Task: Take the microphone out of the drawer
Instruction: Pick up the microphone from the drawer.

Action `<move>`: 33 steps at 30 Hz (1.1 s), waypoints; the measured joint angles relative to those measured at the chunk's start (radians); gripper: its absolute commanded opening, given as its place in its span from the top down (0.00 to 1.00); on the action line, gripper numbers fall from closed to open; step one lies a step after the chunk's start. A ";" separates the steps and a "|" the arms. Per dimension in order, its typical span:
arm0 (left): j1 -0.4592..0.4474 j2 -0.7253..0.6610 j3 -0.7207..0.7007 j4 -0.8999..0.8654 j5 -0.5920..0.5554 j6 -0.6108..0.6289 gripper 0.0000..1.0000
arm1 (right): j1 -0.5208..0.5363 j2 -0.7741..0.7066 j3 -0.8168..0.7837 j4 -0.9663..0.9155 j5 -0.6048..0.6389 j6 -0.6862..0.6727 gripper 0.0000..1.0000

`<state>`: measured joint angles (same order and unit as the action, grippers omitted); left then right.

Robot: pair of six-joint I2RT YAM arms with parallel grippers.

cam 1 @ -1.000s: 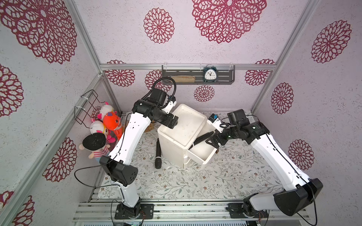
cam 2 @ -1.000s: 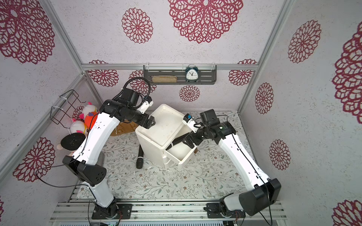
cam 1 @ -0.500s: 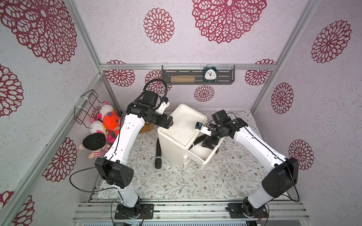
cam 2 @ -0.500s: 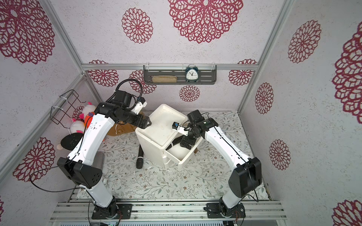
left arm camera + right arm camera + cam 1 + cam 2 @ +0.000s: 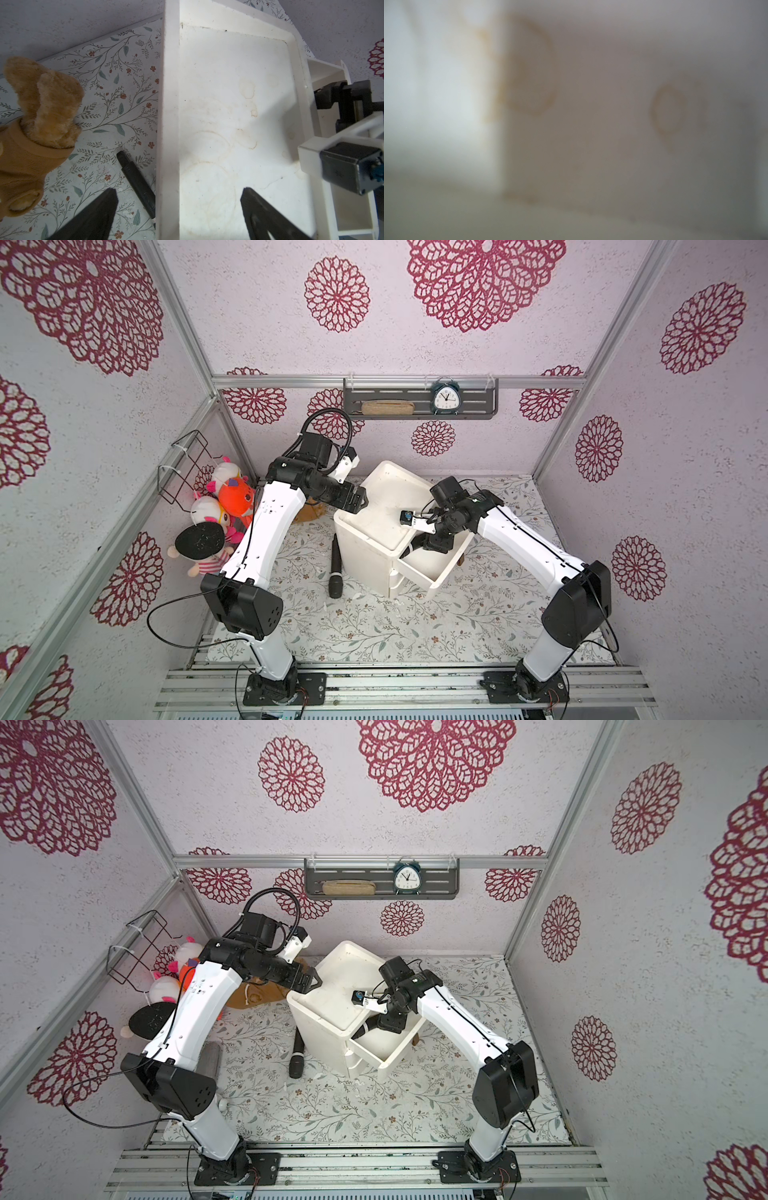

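Right end effector (image 5: 434, 545) has descended into the open drawer (image 5: 451, 562), onto the microphone (image 5: 365, 1030) lying inside; its jaw state cannot be determined. Left end effector (image 5: 178, 193), spread wide and empty, has drawn back to the cabinet's (image 5: 374, 522) far-left corner

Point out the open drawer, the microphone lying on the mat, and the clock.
open drawer (image 5: 449, 568): in a top view, front wall.
microphone on the mat (image 5: 335, 566): in a top view, middle of its body.
clock (image 5: 445, 399): in a top view, its face.
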<state>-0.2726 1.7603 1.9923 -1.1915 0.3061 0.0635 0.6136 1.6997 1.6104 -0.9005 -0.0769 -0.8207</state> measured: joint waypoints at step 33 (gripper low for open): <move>0.000 0.049 0.068 -0.029 0.029 -0.002 0.03 | 0.213 -0.245 -0.266 0.293 0.565 -0.340 0.98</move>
<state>-0.2729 1.8091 2.0598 -1.2205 0.3347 0.0620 0.8265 1.4544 1.3441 -0.6071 0.4877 -1.1603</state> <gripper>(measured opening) 0.973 0.355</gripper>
